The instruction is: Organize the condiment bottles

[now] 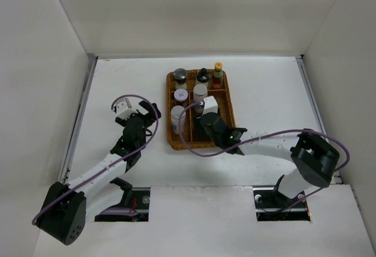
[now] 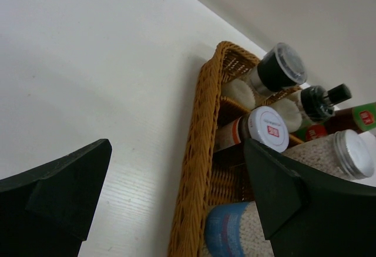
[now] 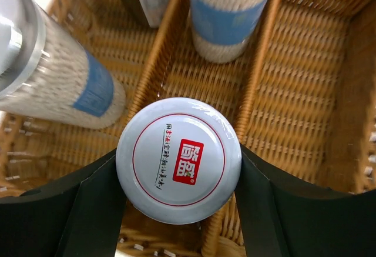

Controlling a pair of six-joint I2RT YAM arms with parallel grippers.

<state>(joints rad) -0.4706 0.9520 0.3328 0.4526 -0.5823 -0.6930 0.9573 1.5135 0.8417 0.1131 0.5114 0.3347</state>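
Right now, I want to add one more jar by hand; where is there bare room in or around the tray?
Bare: the right column of the wicker tray, nearer than the red sauce bottle, and the table right of the tray. Crowded: the left and middle columns, where the right gripper holds a white-lidded jar.

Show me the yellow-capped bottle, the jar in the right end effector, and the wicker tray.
yellow-capped bottle (image 1: 218,76), top view, red body.
white-lidded jar (image 3: 178,160), right wrist view, lid centre.
wicker tray (image 2: 197,151), left wrist view, outer wall.
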